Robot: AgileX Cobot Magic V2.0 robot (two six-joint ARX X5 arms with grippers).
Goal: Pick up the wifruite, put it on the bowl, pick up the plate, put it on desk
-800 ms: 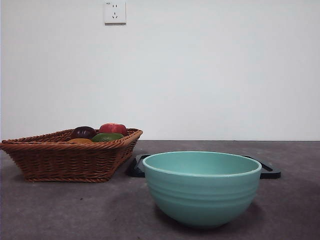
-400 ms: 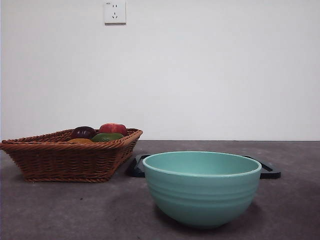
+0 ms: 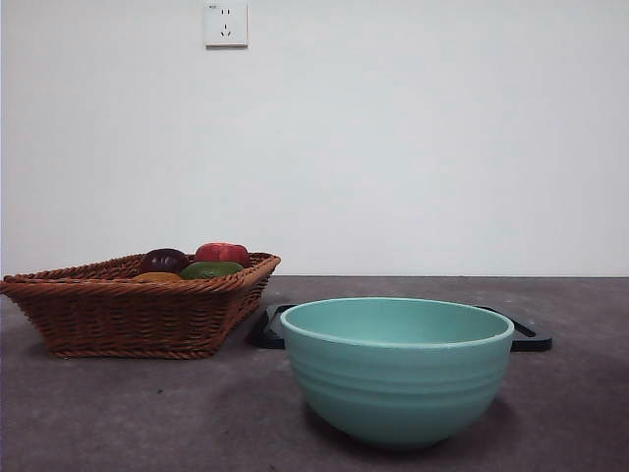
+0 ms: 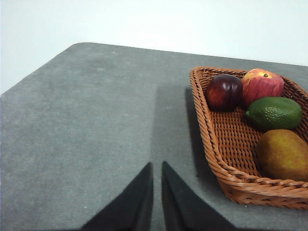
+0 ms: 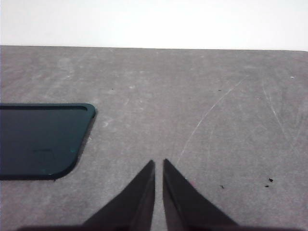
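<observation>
Both claws idle, nothing picked yet.

The brownish-orange oval wifruite (image 4: 283, 154) lay in the woven wicker basket (image 4: 226, 173) on the left, at its near end beside a green fruit (image 4: 274, 113). The mint-green ridged bowl (image 3: 397, 370) stood empty on the dark grey desk (image 3: 147, 413), near and right of the basket, handy for a short transfer. Behind it lay the flat dark plate (image 5: 41, 139). Left claw (image 4: 157, 168) and right claw (image 5: 159, 166) hung over bare desk, jaws nearly together, gripping nothing.

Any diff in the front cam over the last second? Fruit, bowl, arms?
No visible change. The brownish-orange oval fruit lies in the woven wicker basket with the other fruits, the mint-green ridged bowl stands empty-looking on the dark grey desk, the flat black tray sits behind it, and no arm has entered the front view.
</observation>
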